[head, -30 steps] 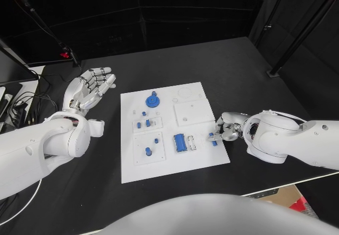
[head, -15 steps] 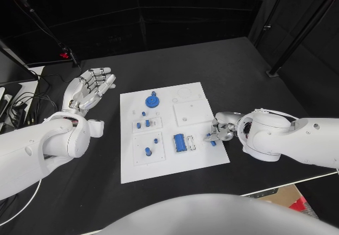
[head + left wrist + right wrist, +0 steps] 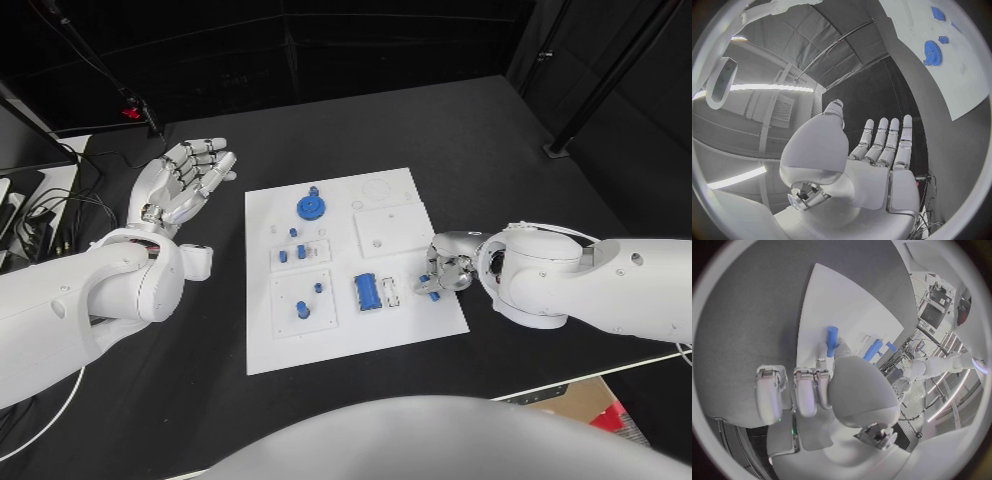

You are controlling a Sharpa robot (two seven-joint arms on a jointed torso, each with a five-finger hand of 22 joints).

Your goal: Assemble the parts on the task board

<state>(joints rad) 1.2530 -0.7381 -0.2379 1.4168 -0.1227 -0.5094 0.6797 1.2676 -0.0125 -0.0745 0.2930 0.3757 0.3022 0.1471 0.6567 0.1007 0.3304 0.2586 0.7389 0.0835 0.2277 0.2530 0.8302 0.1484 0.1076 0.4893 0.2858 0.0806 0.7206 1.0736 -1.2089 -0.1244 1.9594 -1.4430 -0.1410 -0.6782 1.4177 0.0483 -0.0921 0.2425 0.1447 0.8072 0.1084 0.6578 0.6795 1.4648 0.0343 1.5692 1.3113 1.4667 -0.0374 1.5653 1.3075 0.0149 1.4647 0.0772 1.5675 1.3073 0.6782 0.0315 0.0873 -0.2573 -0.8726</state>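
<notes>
two robot hands, left robot hand spread empty, right robot hand grip on blue peg unclear

Even, bright overhead light is falling on the white board, glaring against the dark bench. Both wrist views are bending edges strongly; ceiling strip lights are flaring at nine o'clock.

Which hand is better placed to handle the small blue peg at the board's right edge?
The right hand. Its fingers are already at the blue peg on the board, apparently pinching it. The left hand is raised open in the air, beside the board's left edge.
</notes>
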